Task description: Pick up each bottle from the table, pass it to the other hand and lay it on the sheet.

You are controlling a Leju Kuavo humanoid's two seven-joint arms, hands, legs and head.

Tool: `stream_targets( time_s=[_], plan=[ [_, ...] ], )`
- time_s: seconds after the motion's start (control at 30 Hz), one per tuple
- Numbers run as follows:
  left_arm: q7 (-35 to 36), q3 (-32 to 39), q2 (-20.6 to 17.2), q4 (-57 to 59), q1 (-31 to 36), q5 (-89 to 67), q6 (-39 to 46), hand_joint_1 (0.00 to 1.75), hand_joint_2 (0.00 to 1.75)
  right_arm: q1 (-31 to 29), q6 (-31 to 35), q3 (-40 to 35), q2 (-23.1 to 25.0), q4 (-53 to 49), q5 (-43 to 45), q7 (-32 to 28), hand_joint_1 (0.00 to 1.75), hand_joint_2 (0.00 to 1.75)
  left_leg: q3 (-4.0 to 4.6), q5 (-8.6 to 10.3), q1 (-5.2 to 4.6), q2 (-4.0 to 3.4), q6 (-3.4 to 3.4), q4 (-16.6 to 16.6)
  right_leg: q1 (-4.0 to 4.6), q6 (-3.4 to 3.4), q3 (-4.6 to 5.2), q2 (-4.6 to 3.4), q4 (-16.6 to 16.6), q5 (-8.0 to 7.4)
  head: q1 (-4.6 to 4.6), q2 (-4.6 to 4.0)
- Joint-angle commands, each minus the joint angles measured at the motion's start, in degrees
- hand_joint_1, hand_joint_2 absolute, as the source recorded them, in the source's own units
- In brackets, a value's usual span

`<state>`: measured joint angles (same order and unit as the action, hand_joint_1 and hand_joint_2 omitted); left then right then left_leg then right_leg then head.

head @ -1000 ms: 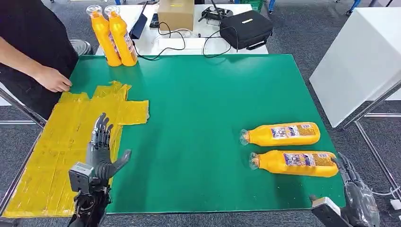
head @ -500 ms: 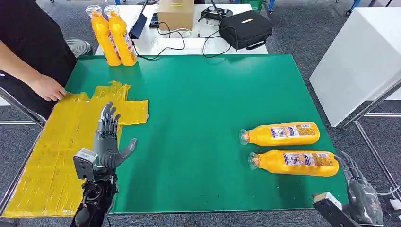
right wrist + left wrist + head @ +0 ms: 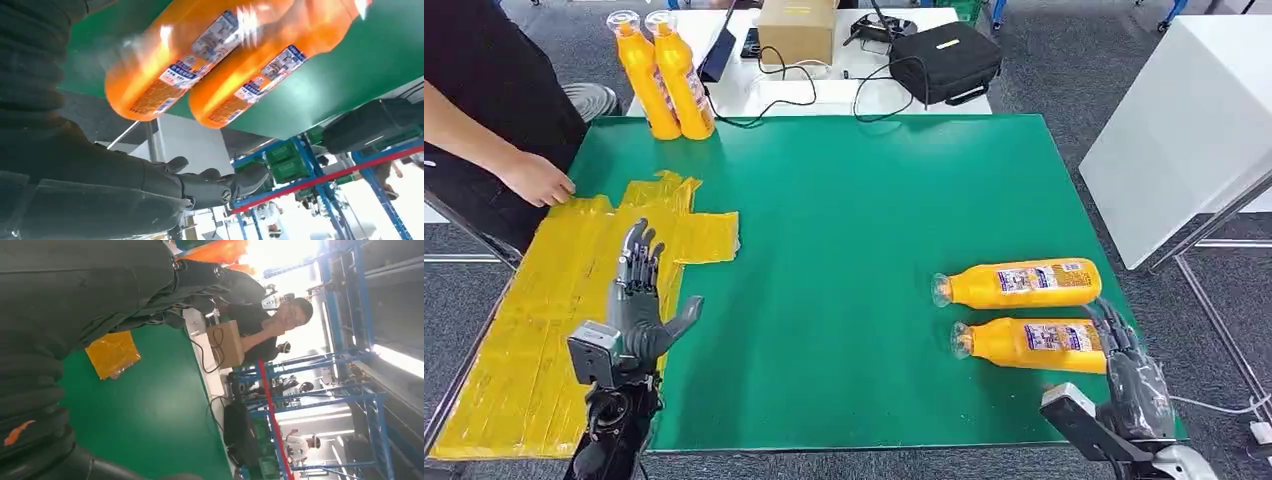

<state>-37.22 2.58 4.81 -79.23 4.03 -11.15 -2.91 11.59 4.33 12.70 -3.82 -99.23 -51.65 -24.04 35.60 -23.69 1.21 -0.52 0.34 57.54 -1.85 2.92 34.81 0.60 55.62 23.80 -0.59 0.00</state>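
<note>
Right hand [image 3: 1132,375] over nearer bottle's [image 3: 1034,345] base

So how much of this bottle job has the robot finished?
Nothing looks finished: the yellow sheet has no bottle on it. In hand: the right hand is at the base of the nearer lying bottle, open and holding nothing. Left: that bottle, the farther lying bottle, the handover to the open left hand.

No legible text. Printed labels on two lying bottles [image 3: 1016,284] [image 3: 1032,345] too small and blurred to read; same for standing bottles [image 3: 664,75].
</note>
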Motion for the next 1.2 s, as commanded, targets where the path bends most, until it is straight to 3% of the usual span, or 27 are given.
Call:
stream_targets(
  time_s=[0.03, 0.27, 0.47, 0.63, 0.97, 1.2],
  plan=[
    [0.44, -0.54, 0.23, 1.24, 0.82, -0.1, 0.03, 0.0, 1.75, -1.71, 0.2, -1.96, 0.21, 3.58, -0.07, 0.27, 0.0, 1.75, -0.29, -0.1, 0.05, -0.03, 0.04, -0.03, 0.07, -0.19, -0.27, -0.1, -0.06, 0.07, 0.0, 0.0],
    [1.06, 1.53, 0.23, 3.5, 2.91, 0.49, -0.25, 0.0, 1.75, -1.82, 0.44, -1.79, 1.0, 5.26, -2.01, 0.72, 0.0, 1.75, -0.14, -0.03, 0.04, 0.02, 0.03, -0.03, 0.05, -0.11, -0.14, -0.03, -0.05, 0.02, 0.02, 0.0],
    [0.48, 3.6, 0.1, 5.01, 4.3, 0.48, -1.7, 0.0, 1.75, -9.48, -0.16, -4.83, 1.15, 12.44, -5.45, 2.85, 0.0, 1.75, -0.76, -0.27, 0.11, -0.11, 0.1, -0.02, 0.17, -0.47, -0.72, -0.28, -0.09, 0.18, 0.0, 0.0],
    [1.28, 4.55, -1.23, 3.14, 4.14, 0.5, -1.98, 0.0, 1.75, -15.24, -1.19, -6.41, 0.52, 17.47, -8.03, 6.16, 0.0, 1.75, -0.2, -0.02, 0.05, -0.23, 0.02, -0.05, 0.07, -0.15, -0.12, -0.3, -0.07, -0.09, 0.0, 0.0],
    [0.83, 2.46, 0.49, 3.83, 2.47, 0.37, -1.62, 0.0, 1.75, -12.17, -1.43, -3.3, 3.41, 13.54, -10.67, 7.23, 0.0, 1.75, -0.36, -0.06, 0.04, 0.02, 0.07, -0.04, 0.07, -0.17, -0.38, -0.03, -0.05, 0.07, 0.0, 0.0],
    [1.87, 2.13, 0.85, 4.94, 4.86, 0.49, -1.26, 0.0, 1.75, -14.24, -4.33, -1.89, 3.31, 14.28, -11.69, 6.54, 0.0, 1.75, -0.08, 0.05, 0.01, 0.05, 0.05, -0.01, 0.03, -0.07, -0.07, 0.01, -0.01, -0.03, 0.0, 0.0]
  ],
)
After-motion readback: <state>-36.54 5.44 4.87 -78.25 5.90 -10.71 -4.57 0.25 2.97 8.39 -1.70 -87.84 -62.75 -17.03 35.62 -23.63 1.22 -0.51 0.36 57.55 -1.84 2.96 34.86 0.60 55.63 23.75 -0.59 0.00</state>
